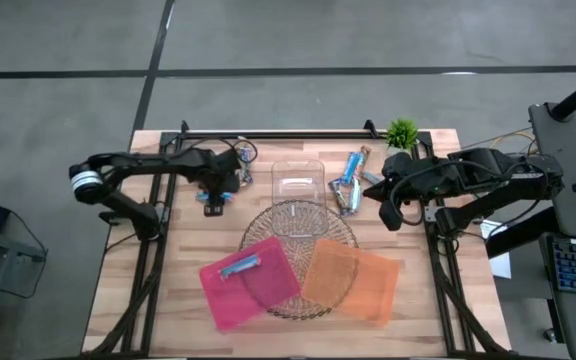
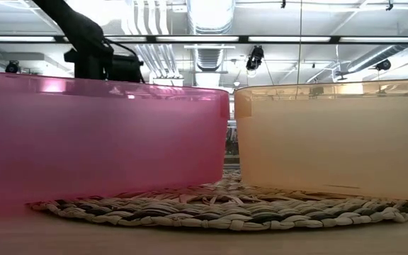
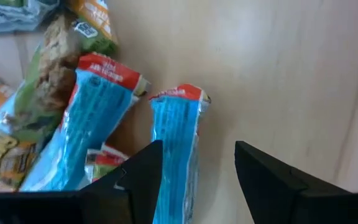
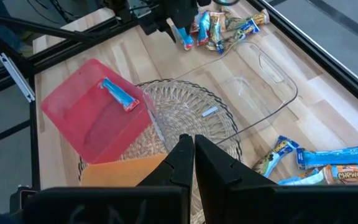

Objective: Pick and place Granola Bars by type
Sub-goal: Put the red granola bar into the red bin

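Observation:
A pile of granola bars (image 1: pixel 230 180) lies on the table at the far left, with light blue, green and orange wrappers. My left gripper (image 3: pixel 197 174) is open and points down over the pile's edge. One light blue bar (image 3: pixel 176 149) lies flat between its fingers, close to one of them; a second blue bar (image 3: pixel 98 124) lies beside it. Another blue bar (image 1: pixel 240 266) lies in the pink tray (image 1: pixel 223 300). More bars (image 1: pixel 351 180) lie at the far right. My right gripper (image 4: pixel 193 155) is shut and held high, above the table's right side.
An orange tray (image 1: pixel 368 290) stands beside the pink one, both on a round woven mat (image 1: pixel 298 215). A clear plastic box (image 1: pixel 298 180) lies partly on the back of the mat. A small green plant (image 1: pixel 401 132) stands at the far right corner.

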Robot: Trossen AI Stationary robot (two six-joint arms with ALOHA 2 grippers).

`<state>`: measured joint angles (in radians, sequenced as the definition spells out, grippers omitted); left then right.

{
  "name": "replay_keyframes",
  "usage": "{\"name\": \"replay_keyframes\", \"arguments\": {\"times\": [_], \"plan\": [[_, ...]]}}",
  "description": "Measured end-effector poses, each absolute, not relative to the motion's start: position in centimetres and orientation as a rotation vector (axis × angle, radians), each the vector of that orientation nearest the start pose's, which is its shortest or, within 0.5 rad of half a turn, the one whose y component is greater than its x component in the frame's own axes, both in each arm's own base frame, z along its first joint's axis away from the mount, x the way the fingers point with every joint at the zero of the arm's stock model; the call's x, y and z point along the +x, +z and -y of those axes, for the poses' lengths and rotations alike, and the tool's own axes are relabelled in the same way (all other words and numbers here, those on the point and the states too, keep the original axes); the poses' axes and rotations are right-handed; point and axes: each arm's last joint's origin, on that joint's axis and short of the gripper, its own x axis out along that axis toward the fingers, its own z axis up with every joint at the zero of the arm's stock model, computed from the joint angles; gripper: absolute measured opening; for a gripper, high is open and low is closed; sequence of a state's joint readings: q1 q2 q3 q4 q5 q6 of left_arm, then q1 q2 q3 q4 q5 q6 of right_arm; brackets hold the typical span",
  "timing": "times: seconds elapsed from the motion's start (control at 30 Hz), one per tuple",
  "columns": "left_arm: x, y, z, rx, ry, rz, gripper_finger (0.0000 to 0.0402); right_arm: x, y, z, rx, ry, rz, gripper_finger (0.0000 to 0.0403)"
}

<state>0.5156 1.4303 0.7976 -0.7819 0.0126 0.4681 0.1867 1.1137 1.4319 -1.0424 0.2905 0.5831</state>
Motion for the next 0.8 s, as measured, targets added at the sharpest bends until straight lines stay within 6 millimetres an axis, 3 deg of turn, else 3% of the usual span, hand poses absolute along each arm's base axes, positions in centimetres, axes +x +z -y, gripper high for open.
{"name": "replay_keyframes", "arguments": {"times": [0.43,0.8], "plan": [[21.0,15.5,-11.9,-0.001,0.076,-1.465,0.0183,18.7,41.1,-2.7,0.388,-0.299,-0.650,0.0008],[21.0,15.3,-12.0,-0.001,0.106,-1.478,0.0174,18.7,41.1,-2.7,0.385,-0.298,-0.651,0.0008]]}}
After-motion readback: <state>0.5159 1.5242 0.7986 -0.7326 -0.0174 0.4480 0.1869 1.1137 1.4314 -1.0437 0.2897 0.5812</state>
